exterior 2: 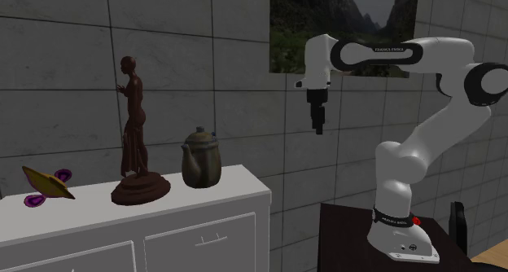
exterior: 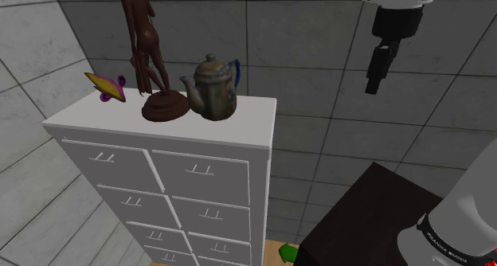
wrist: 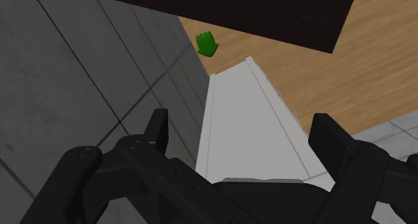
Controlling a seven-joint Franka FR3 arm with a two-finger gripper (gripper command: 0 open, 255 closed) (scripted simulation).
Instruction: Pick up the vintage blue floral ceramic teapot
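Teapot (exterior: 213, 88), statuette (exterior: 148, 49), perhaps a toy (exterior: 107, 85): one each

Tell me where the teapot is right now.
In the shoulder view the teapot stands on the white cabinet, just right of the brown statue, toward the cabinet's right end.

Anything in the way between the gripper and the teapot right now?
Nothing: in the shoulder view the stretch from the gripper to the teapot is open air before the tiled wall.
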